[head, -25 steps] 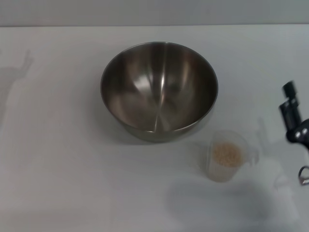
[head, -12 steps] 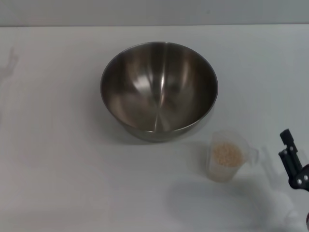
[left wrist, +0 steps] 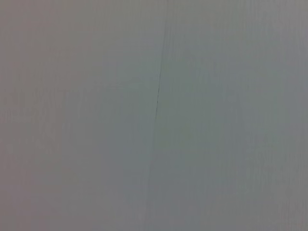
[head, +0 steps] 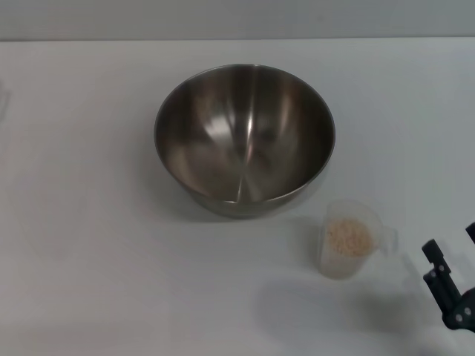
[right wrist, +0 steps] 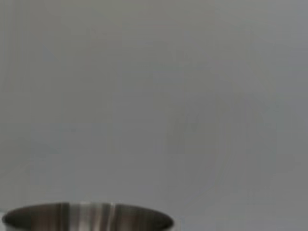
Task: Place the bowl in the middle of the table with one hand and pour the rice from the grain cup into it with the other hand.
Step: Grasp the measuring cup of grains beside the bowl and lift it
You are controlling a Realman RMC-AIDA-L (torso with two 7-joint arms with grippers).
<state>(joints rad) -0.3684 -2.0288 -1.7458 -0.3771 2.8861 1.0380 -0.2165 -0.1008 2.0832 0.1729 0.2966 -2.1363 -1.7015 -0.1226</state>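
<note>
One steel bowl (head: 245,139) mid-desk (head: 89,245), you see it empty. Grain cup (head: 349,239) with rice (head: 349,236) just beside, near right. Right gripper (head: 453,276) at desk's right edge, jaws parted, holding nothing. Left gripper unseen.

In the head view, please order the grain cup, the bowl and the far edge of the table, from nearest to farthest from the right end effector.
Measured from the right end effector, low at the right edge:
1. The grain cup, just to its left, holding rice.
2. The bowl, mid-table, behind the cup.
3. The far edge of the table, at the top.
</note>
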